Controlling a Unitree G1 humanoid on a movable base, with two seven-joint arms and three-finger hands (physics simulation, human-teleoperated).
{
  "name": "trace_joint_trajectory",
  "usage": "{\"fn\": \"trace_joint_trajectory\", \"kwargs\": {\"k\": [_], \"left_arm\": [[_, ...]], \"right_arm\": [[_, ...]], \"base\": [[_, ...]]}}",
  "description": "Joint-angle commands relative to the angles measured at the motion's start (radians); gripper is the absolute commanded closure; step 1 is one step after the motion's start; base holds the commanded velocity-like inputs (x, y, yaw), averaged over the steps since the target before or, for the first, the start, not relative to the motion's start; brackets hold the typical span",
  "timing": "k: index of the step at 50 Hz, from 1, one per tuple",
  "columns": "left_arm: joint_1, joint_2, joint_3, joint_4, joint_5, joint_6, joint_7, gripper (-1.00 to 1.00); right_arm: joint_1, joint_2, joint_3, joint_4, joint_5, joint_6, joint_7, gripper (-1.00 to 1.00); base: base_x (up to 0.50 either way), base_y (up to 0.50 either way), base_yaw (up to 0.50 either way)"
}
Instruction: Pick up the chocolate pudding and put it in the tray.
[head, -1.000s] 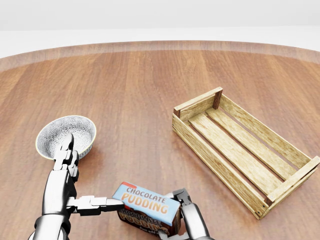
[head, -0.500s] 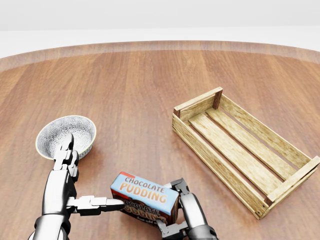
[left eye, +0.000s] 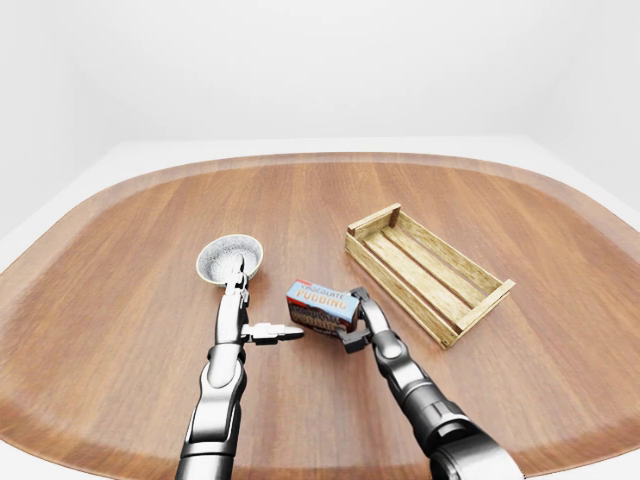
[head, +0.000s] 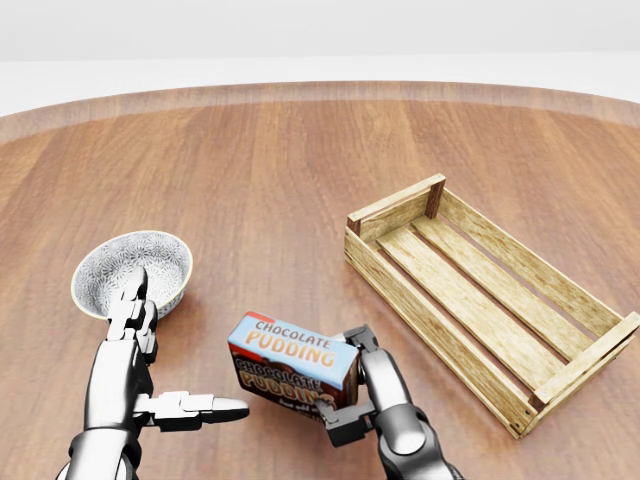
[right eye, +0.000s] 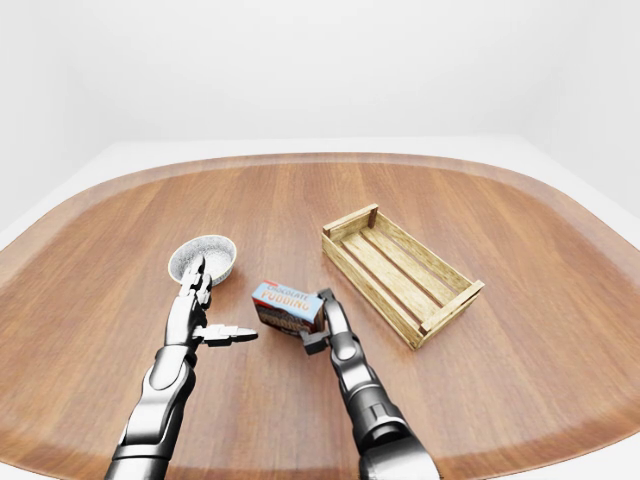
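Pudding first: the blue-and-brown cardboard box of chocolate pudding (head: 292, 362) sits at the fingertips of the silver right hand (head: 352, 385), lying to that hand's left in the head view. One finger (head: 357, 342) hooks over the box's right end and another (head: 338, 424) reaches under its lower corner, so the hand is closed on the box at that end. Whether the box is clear of the brown wooden table (head: 300, 160) or resting on it cannot be told; it looks tilted, its lettered face turned upward.

Taking the slatted wooden tray (head: 489, 303) as landmark, the box lies to the tray's lower left in the head view, near its long left side but apart from it. The box's long axis runs roughly left to right, while the tray's runs from upper left to lower right. The right hand is clearly the nearer one to the tray, so the carry likely goes rightward and upward in the head view, over the tray's near wall.

The silver left hand (head: 150, 380) is spread open and holds nothing; one finger (head: 210, 407) points toward the box without touching it. It hangs below a patterned white bowl (head: 132, 272), far left of the tray.
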Motion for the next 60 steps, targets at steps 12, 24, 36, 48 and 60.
{"fn": "trace_joint_trajectory", "kwargs": {"k": [12, 24, 36, 48, 60], "left_arm": [[0.002, -0.004, 0.002, -0.011, -0.014, 0.013, -0.010, -1.00], [0.002, -0.004, 0.002, -0.011, -0.014, 0.012, -0.010, -1.00], [-0.001, -0.004, 0.003, -0.007, -0.014, 0.010, -0.011, -1.00], [-0.003, -0.004, 0.003, -0.004, -0.015, 0.010, -0.010, -1.00], [-0.003, -0.004, 0.002, 0.000, -0.014, 0.007, -0.011, -1.00]], "right_arm": [[-0.195, 0.007, -0.035, 0.172, -0.033, 0.000, -0.042, 1.00], [-0.300, 0.006, -0.050, 0.210, -0.031, 0.000, -0.050, 1.00], [-0.390, -0.005, -0.075, 0.285, -0.024, 0.000, -0.052, 1.00], [-0.474, -0.028, -0.098, 0.321, -0.034, 0.000, -0.060, 1.00], [-0.558, -0.033, -0.114, 0.329, -0.039, 0.000, -0.056, 1.00]], "base": [[0.00, 0.00, 0.00], [0.00, 0.00, 0.00], [0.00, 0.00, 0.00], [0.00, 0.00, 0.00], [0.00, 0.00, 0.00]]}}
